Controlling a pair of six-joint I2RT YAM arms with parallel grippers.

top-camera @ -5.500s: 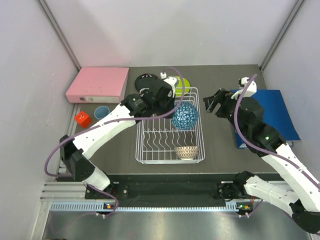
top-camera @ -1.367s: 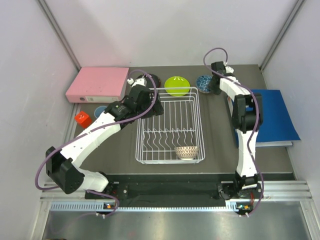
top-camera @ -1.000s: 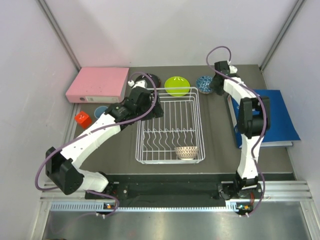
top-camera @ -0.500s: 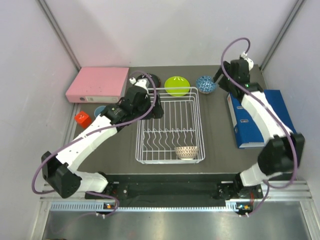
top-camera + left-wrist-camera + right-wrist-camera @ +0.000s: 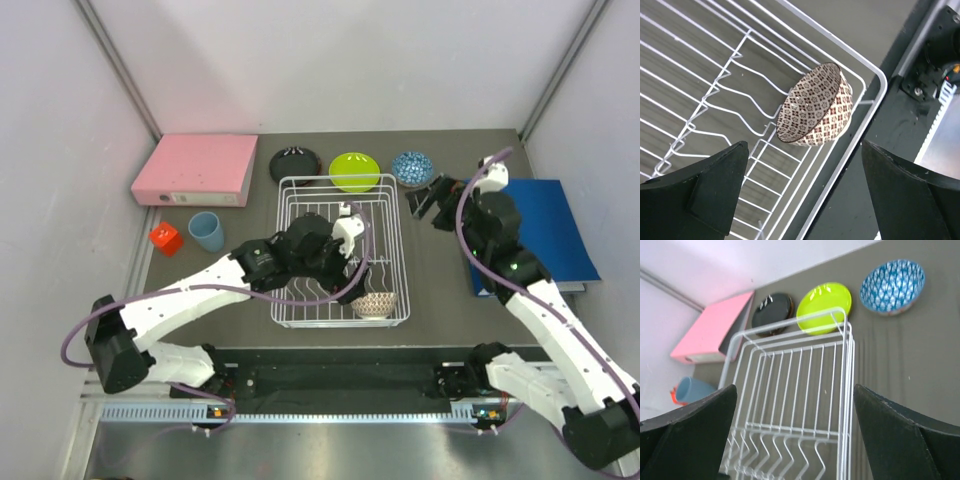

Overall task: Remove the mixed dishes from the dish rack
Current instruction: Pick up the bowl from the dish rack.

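The dish rack (image 5: 402,260) is a white wire basket in the middle of the table. Its only dish is a beige patterned bowl (image 5: 373,304), tipped on its side at the near right corner. My left gripper (image 5: 355,268) hangs open over the rack; in the left wrist view the bowl (image 5: 815,112) lies just ahead of the left gripper (image 5: 805,200). Beyond the rack sit a dark plate (image 5: 295,165), a lime green plate (image 5: 354,170) and a blue patterned bowl (image 5: 412,168). A pale blue cup (image 5: 206,232) stands left. My right gripper (image 5: 425,198) is open and empty, near the blue bowl (image 5: 892,286).
A pink binder (image 5: 196,169) lies at the back left, with a small red cube (image 5: 165,238) beside the cup. A blue binder (image 5: 545,230) lies on the right, partly under my right arm. Grey walls close in on the left and the right.
The right gripper has opened, left the blue bowl on the table beyond the rack and drawn back. The left gripper has swung from the rack's far left corner toward the beige bowl.
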